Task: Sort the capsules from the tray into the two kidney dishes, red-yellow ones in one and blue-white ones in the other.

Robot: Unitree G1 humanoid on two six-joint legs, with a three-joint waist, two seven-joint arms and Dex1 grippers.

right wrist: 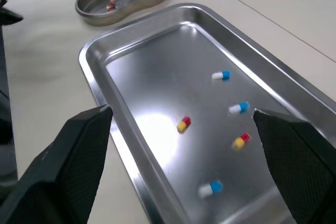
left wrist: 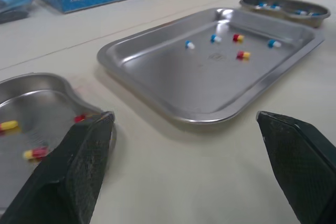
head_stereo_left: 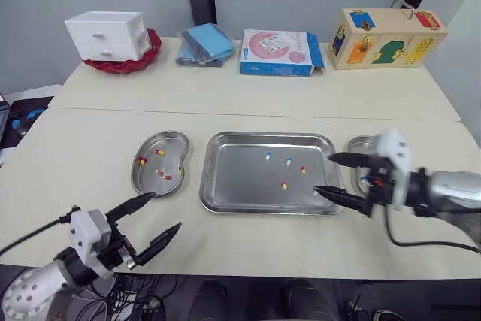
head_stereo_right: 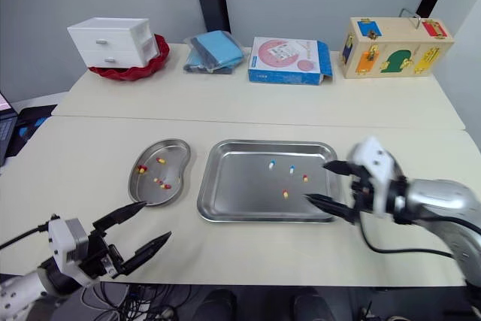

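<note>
While hovering over the tray (head_stereo_left: 203, 186), right gripper (head_stereo_left: 323, 174) fingers (head_stereo_left: 349, 159) released, risks flicking a blue-white capsule (right wrist: 210, 188) away by closing off-centre.

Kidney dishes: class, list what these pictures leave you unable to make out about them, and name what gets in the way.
Right kidney dish, left eye view: mostly hidden behind the right gripper, so its capsules cannot be counted.
Same dish, left wrist view: its capsules are too small to count surely.
Left kidney dish, left wrist view: cut off by the picture's edge, partly covered by a finger of the left gripper.
</note>
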